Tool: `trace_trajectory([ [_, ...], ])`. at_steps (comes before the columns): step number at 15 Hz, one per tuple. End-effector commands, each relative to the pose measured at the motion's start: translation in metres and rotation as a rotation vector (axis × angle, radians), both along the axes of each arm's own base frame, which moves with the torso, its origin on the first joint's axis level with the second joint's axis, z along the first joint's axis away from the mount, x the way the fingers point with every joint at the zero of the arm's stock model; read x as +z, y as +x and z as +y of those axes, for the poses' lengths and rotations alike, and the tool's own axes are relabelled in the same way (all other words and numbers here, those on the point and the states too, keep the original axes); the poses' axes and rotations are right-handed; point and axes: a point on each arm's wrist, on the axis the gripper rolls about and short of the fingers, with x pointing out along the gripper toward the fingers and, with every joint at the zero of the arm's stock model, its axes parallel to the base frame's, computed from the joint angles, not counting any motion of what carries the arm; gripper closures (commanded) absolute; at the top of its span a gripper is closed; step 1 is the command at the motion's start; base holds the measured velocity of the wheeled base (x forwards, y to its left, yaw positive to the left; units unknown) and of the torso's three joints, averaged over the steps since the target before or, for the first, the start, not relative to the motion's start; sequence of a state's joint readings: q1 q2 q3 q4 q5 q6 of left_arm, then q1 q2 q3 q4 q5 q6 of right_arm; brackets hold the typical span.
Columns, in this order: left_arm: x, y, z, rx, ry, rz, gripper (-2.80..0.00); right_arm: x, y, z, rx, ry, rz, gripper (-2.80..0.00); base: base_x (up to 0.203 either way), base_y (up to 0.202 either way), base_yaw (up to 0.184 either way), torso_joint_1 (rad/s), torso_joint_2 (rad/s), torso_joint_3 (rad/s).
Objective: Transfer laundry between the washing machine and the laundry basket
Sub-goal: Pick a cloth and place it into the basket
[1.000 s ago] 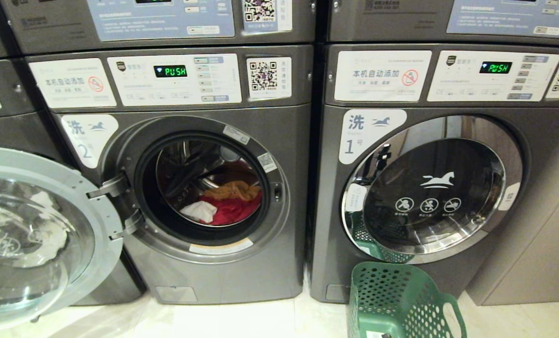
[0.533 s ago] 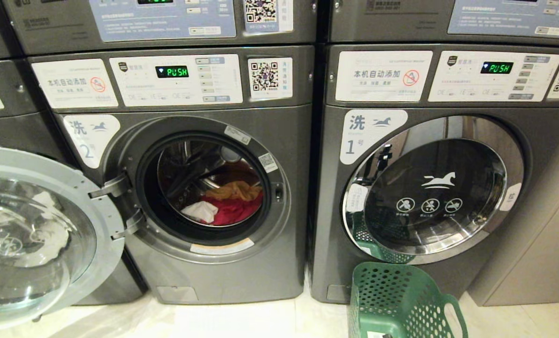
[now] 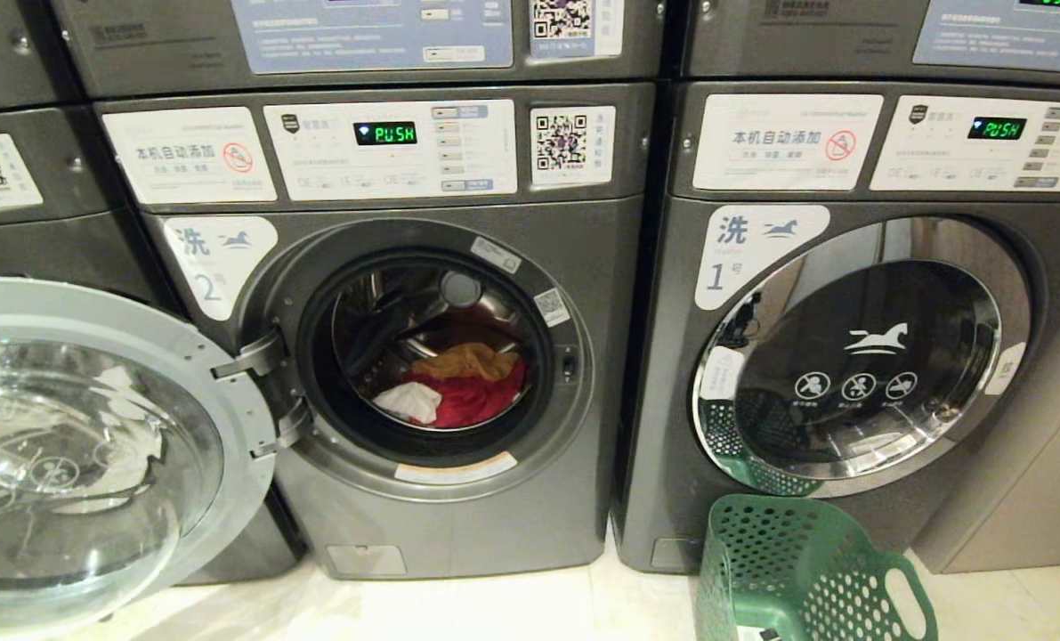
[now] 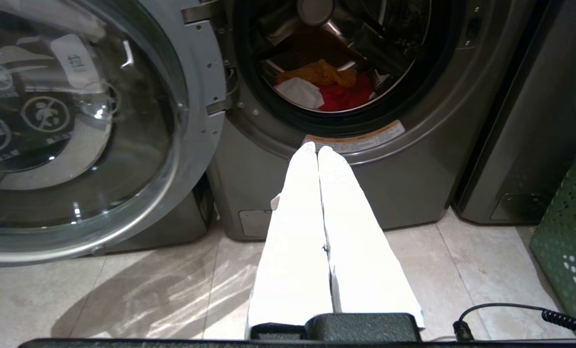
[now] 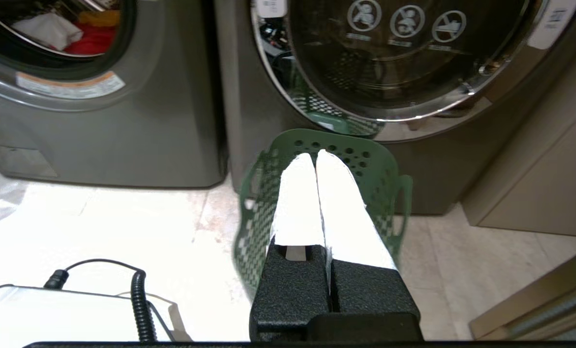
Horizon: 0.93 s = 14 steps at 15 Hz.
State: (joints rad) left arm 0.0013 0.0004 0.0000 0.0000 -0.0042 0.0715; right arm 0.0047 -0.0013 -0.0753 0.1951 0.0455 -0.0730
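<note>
The washing machine point(image 3: 458, 525) marked 2 stands with its round glass door point(image 3: 76, 445) swung wide to the left. In its drum lies the laundry: a red garment point(image 3: 481, 399), a white one point(image 3: 409, 402) and a mustard one point(image 3: 463, 361); the laundry point(image 4: 338, 92) shows in the left wrist view too. The green laundry basket point(image 3: 797, 570) sits on the floor before machine 1, empty as far as I see. My left gripper point(image 4: 317, 150) is shut, empty, low before the drum's rim. My right gripper point(image 5: 315, 155) is shut, empty, pointing at the laundry basket point(image 5: 379, 169).
Machine 1 point(image 3: 850, 374) at the right has its chrome-rimmed door closed. Another row of machines sits stacked above. A beige cabinet point(image 3: 1028, 499) stands at the far right. The open door reaches out over the pale tiled floor point(image 3: 494, 610) at the left.
The whole head view has shifted to the right, so the camera has turned or moved left. Laundry, door and basket stay in the same places relative to one another.
</note>
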Motion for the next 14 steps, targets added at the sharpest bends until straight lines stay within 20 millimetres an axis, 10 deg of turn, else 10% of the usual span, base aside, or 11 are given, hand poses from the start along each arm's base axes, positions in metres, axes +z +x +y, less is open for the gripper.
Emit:
trace_trajectory([
  [1,0.0000,0.0000,0.0000,0.000,0.001,0.000,0.00,-0.0001,0.0001,0.0000,-0.001,-0.001,0.003,0.00,0.000,0.196,0.001,0.004,0.00,0.005],
  [14,-0.0003,0.0000,0.0000,0.001,-0.002,0.003,0.00,-0.0001,0.0001,-0.0003,-0.014,0.001,0.003,0.00,0.000,0.194,-0.002,0.000,0.00,0.004],
])
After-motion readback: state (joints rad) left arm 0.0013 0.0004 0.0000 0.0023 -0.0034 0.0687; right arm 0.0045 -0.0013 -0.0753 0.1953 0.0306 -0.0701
